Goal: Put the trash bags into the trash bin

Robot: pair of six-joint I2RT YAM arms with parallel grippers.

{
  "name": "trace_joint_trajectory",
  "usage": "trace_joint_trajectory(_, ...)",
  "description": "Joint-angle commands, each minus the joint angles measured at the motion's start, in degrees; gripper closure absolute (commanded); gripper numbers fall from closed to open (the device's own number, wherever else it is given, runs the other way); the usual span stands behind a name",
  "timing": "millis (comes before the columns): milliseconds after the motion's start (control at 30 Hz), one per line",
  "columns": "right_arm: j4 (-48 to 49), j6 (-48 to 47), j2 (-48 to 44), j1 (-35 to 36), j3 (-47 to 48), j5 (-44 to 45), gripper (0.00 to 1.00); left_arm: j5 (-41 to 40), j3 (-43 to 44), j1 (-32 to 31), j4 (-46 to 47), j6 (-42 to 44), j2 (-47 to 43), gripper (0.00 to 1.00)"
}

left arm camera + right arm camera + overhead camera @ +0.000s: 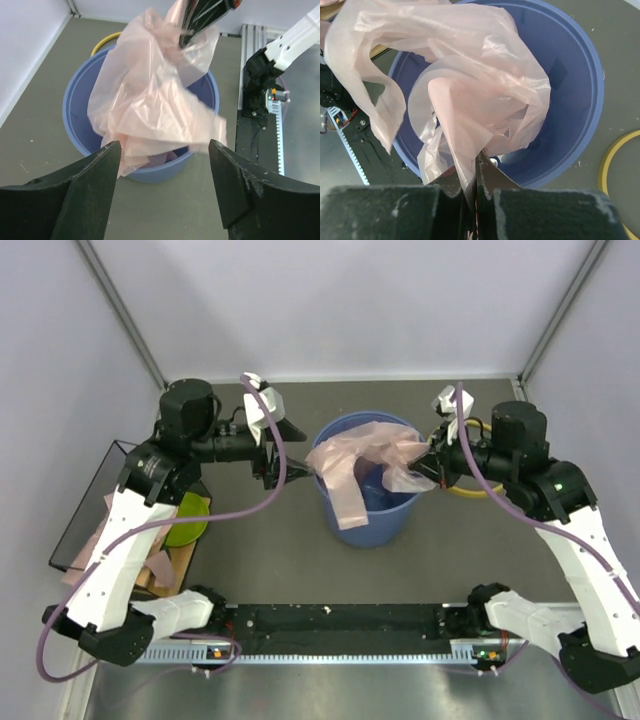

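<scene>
A pale pink trash bag (352,468) hangs crumpled over the round blue trash bin (385,522) at mid-table, part inside and part spilling over the near-left rim. My right gripper (438,456) holds the bag's right edge above the bin's right rim. In the right wrist view the gripper (472,172) is shut on the bag (480,85) over the bin (575,95). My left gripper (282,470) sits just left of the bin. In the left wrist view it (164,150) stands open and empty, facing the bag (150,100) and the bin (77,105).
A yellow ring (468,493) lies on the table right of the bin. A green bowl (188,520) and a black wire basket (72,530) with more pink bags (152,566) stand at the left. A black rail (340,618) runs along the near edge.
</scene>
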Motion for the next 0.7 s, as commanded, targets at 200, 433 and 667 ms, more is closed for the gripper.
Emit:
trace_joint_trajectory(200,-1.5,0.2,-4.7,-1.1,3.8,-2.0,1.00,-6.1,-15.6,-8.9,7.4,13.7,-10.7,0.11)
trace_joint_trajectory(433,-4.2,-3.1,-6.7,-1.0,0.7,-10.7,1.00,-17.1,-11.7,-16.1,11.7,5.6,-8.0,0.09)
trace_joint_trajectory(667,-5.2,-2.7,-5.6,-1.0,0.8,-14.6,1.00,-30.0,-15.4,-19.3,23.5,-11.0,-3.3,0.21)
